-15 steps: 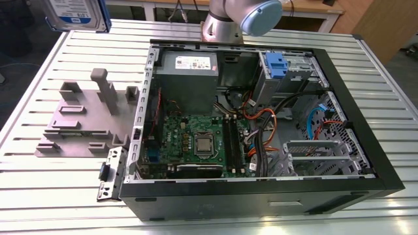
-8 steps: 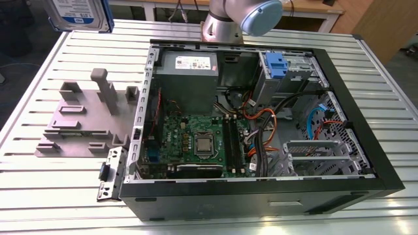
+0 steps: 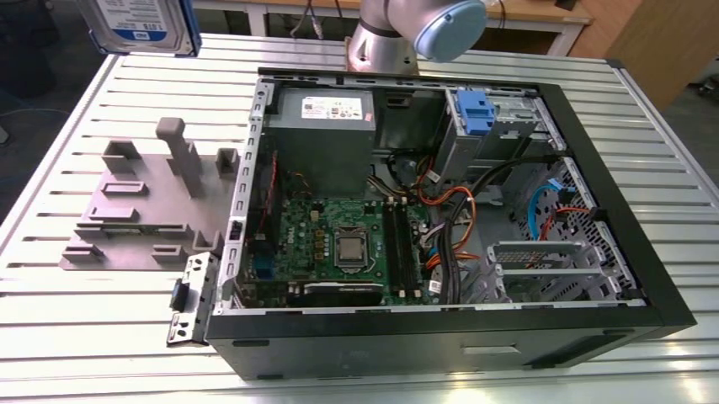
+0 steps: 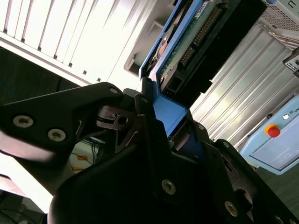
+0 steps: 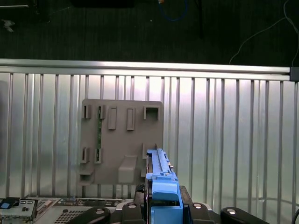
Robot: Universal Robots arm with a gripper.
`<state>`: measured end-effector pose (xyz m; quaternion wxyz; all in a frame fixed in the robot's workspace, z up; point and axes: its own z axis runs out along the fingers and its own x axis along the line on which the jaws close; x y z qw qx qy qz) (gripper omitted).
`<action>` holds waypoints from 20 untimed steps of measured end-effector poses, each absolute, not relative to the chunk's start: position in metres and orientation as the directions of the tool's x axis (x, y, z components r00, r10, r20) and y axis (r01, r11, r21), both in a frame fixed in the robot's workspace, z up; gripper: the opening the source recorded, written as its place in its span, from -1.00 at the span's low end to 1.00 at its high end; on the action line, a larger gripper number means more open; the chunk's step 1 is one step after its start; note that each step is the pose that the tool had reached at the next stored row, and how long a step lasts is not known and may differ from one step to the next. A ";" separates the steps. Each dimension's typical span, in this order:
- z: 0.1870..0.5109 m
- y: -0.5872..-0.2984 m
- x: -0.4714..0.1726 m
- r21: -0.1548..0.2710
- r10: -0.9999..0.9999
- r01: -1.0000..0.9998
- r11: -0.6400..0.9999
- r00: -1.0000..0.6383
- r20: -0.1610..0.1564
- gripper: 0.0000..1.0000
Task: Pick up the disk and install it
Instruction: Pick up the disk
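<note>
The disk point(image 3: 141, 25), a silver-grey drive with a white-and-blue label in a blue carrier, hangs high above the table's far corner at the exterior view's left. Both wrist views show my gripper point(image 4: 164, 114) shut on the blue carrier's end, a black finger on each side. The disk point(image 4: 187, 42) sticks out edge-on from the jaws, its circuit-board side and connector showing. In the first wrist view the disk point(image 5: 161, 179) rises from the gripper point(image 5: 163, 210) above the grey fixture. The arm's joint point(image 3: 433, 25) sits behind the computer.
An open black computer case point(image 3: 629, 244) lies on the slatted metal table point(image 3: 90, 353), with motherboard, cables and power supply point(image 3: 323, 135). A drive bay with a blue latch piece point(image 3: 477, 114) is at its far right. A grey slotted fixture point(image 3: 146, 202) stands left of it.
</note>
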<state>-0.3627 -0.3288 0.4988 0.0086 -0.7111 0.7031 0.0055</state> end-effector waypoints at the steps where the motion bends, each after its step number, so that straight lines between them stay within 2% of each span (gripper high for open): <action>1: 0.499 -0.329 -0.362 -0.005 -1.000 -1.000 -0.011 0.011 -0.020 -0.27; 20: 0.499 -0.329 -0.347 -0.005 -1.000 -1.000 -0.011 0.011 -0.020 -0.27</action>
